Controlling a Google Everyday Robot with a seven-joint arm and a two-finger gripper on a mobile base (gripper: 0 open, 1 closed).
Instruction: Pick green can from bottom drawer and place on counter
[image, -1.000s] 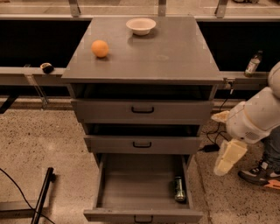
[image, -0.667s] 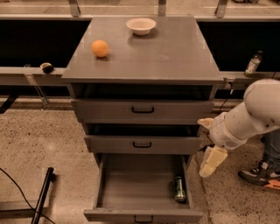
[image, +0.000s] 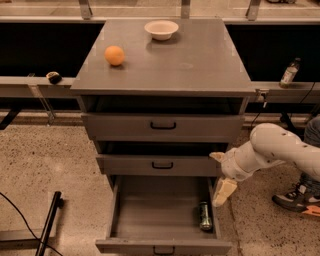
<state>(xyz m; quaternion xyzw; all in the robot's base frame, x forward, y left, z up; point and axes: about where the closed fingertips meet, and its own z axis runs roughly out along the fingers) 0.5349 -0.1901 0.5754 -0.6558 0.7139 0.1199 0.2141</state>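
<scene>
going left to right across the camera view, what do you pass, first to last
orange on the counter → bowl → green can in the open bottom drawer → pincer, hanging by the drawer's right edge, just right of the can → bottle

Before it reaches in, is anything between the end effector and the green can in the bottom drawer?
Nothing visible. The end effector hangs just up and right of the green can, which lies uncovered by the right wall of the open bottom drawer.
</scene>
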